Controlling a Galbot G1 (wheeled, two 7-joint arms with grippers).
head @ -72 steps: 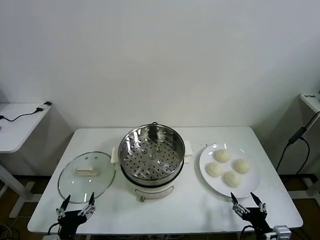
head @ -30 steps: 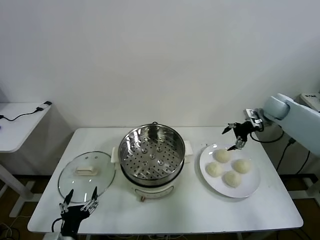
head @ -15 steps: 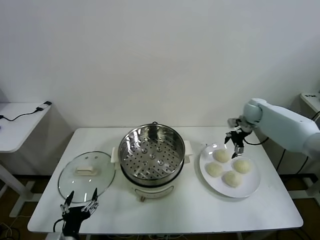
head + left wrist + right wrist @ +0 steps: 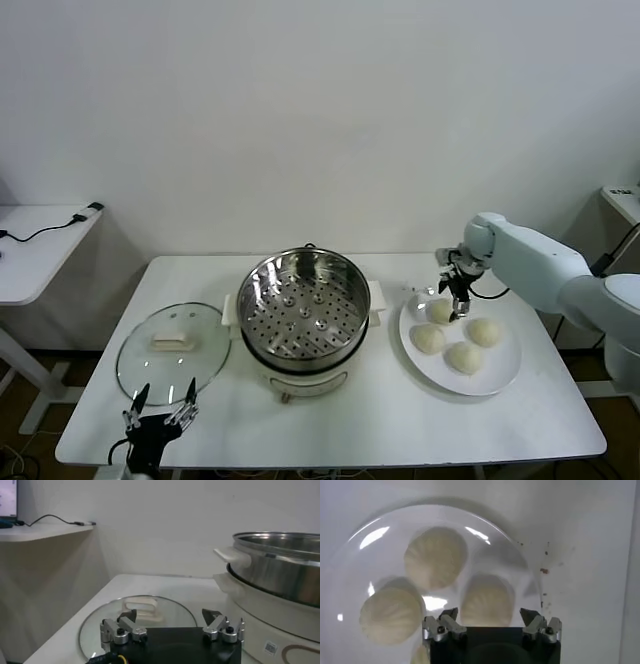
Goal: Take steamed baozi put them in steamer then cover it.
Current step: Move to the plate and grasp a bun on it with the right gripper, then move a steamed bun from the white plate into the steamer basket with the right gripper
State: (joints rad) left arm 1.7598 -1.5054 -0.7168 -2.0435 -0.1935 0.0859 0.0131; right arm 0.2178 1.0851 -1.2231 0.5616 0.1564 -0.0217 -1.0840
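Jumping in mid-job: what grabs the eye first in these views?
The round shiny stainless-steel steamer basket on its white pot base stands uncovered and empty mid-table. To its right, the right gripper hangs open over the rear bun of four cream-white baozi on a flat white plate. The clear glass lid lies left of the steamer, the open left gripper parked at the table's near edge.

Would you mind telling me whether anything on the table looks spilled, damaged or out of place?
Only small brown specks on the table beside the plate, seen in the right wrist view. The four baozi sit tidily on it.
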